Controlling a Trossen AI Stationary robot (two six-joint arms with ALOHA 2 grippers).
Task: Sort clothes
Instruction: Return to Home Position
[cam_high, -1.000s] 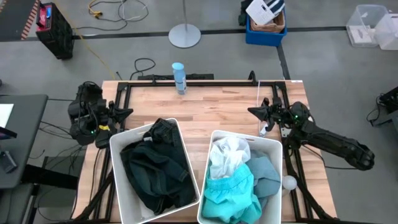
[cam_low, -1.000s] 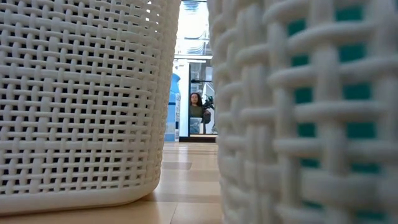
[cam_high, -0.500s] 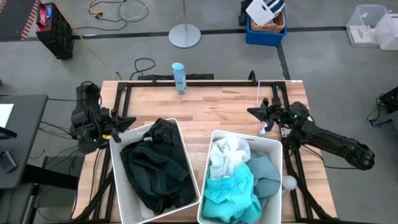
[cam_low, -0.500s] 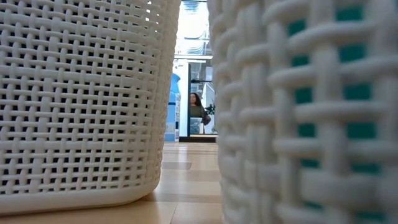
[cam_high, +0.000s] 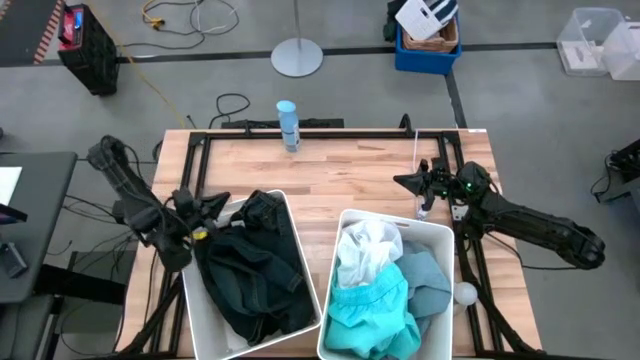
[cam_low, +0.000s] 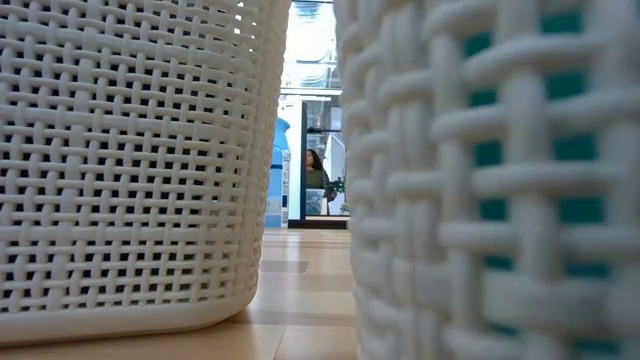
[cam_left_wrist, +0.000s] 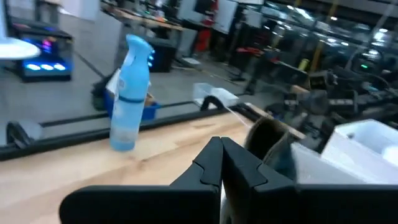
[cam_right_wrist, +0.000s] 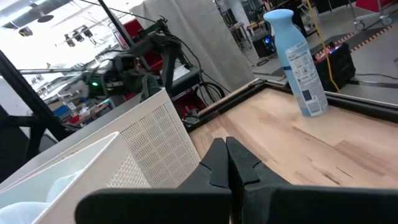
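Black and dark green clothes (cam_high: 250, 268) fill the left white bin (cam_high: 192, 295). White (cam_high: 368, 246), pale grey-blue (cam_high: 428, 278) and turquoise (cam_high: 372, 308) clothes lie in the right white bin (cam_high: 438, 232). My left gripper (cam_high: 218, 203) is shut and empty, above the left bin's far left corner; it also shows in the left wrist view (cam_left_wrist: 221, 163). My right gripper (cam_high: 402, 181) is shut and empty above the table, just beyond the right bin's far right corner; it also shows in the right wrist view (cam_right_wrist: 225, 158).
A slim blue bottle (cam_high: 288, 124) stands at the table's far edge, left of the middle. A black frame (cam_high: 320, 130) runs along the table's far part and sides. Bare wood (cam_high: 340, 180) lies between the bottle and the bins. A person (cam_low: 316, 172) shows far behind.
My left arm has swung from the table's left edge toward the near side and right, bringing its gripper over the left bin's far left corner. My right arm has kept nearly still. The clothes have not moved.
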